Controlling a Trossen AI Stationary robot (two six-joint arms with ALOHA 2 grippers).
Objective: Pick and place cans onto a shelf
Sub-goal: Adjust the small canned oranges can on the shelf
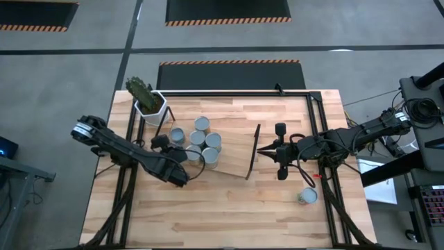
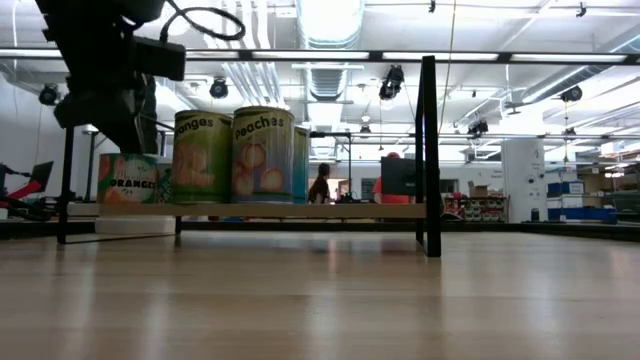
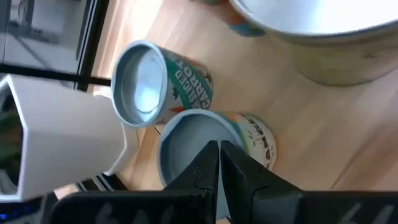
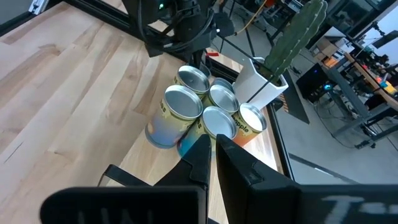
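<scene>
Several cans (image 1: 202, 139) stand close together on the left half of the shelf (image 1: 236, 149), a light board with black wire ends. One more can (image 1: 307, 196) sits on the tabletop near the right edge. My left gripper (image 1: 168, 144) is shut and slants down over the leftmost can (image 2: 128, 178) on the shelf. In the left wrist view the left gripper (image 3: 219, 146) shows in front of that can's silver top (image 3: 186, 140), with a carrot can (image 3: 146, 84) beside it. My right gripper (image 1: 260, 148) is shut, holds nothing, and hangs high beside the shelf's right end. My left gripper's shut fingertips (image 3: 211, 155) come slanting down from the near left over the silver top of the leftmost can, close to its rim (image 3: 239, 134). I cannot tell whether they touch it. The can stands upright on the shelf.
A white hexagonal pot (image 1: 150, 104) with a cactus stands at the table's far left corner, close to the shelf's left wire end. Black frame bars (image 1: 316, 118) run along the table's sides. Bare wood (image 1: 229, 208) stretches along the near half.
</scene>
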